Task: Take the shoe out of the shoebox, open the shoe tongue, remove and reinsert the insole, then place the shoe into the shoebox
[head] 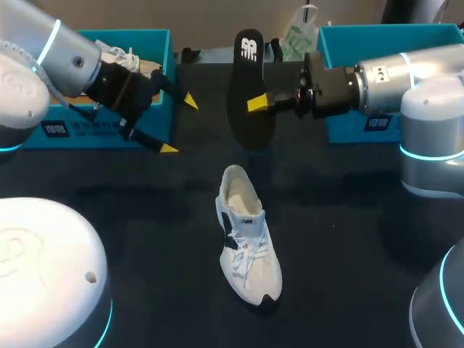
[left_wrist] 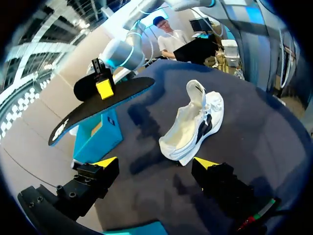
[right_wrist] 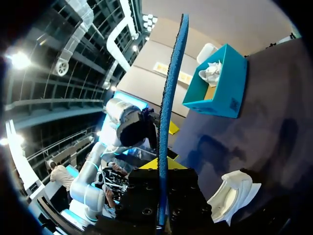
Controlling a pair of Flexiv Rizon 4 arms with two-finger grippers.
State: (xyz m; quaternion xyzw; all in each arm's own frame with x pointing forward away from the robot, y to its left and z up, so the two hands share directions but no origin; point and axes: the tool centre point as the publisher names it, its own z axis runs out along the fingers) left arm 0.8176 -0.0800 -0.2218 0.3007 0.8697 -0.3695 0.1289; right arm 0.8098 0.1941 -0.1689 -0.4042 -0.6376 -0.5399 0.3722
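The white shoe (head: pixel 246 239) (left_wrist: pixel 193 127) lies on the dark table at mid front, toe toward me; it also shows ahead of the left gripper and beside the right one (right_wrist: pixel 234 193). Its black insole (head: pixel 250 87) hangs in the air above the table behind the shoe, with my right gripper (head: pixel 259 104) shut on its edge. In the right wrist view the insole (right_wrist: pixel 171 98) stands edge-on between the right gripper's (right_wrist: pixel 161 166) fingers. My left gripper (head: pixel 179 125) hovers wide open and empty beside the left teal shoebox (head: pixel 156 43); its tips (left_wrist: pixel 155 164) point toward the shoe.
The left shoebox holds another white shoe (head: pixel 123 58). A second teal box (head: pixel 348 43) stands at back right, behind my right arm. A white bag (head: pixel 299 36) lies at the back between the boxes.
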